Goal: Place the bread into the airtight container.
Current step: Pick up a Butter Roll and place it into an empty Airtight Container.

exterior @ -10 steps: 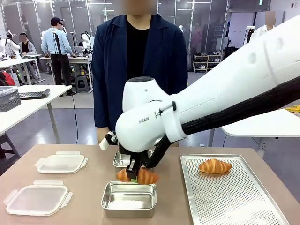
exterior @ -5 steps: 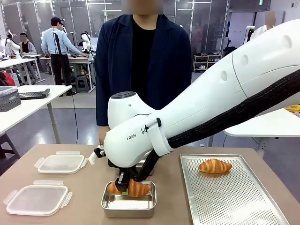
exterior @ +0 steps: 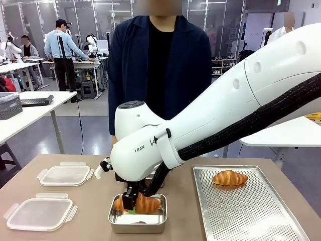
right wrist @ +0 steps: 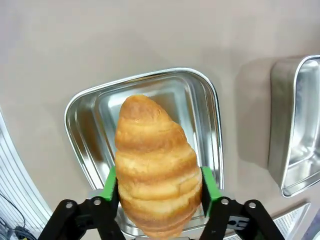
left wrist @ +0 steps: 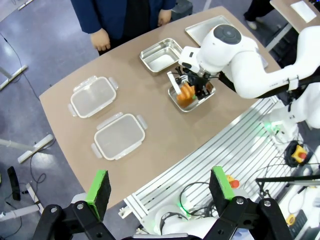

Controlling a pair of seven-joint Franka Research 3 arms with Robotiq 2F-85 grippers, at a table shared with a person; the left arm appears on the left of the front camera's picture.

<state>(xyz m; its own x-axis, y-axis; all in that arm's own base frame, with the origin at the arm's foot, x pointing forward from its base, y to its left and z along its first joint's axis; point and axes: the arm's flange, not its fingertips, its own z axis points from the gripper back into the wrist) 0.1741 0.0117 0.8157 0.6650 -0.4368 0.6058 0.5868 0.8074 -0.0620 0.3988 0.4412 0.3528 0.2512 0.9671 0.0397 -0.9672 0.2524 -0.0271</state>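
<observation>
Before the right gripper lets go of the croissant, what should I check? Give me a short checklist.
1. Right gripper shut on the croissant, gripping it from both sides: ok.
2. Croissant over the near steel container: ok.
3. Container floor bare where it shows: ok.
4. Croissant resting on that floor: cannot tell.
5. Person's hand at the far edge of the table, apart from the container: ok.
6. Left gripper open, high above the table: ok.
</observation>
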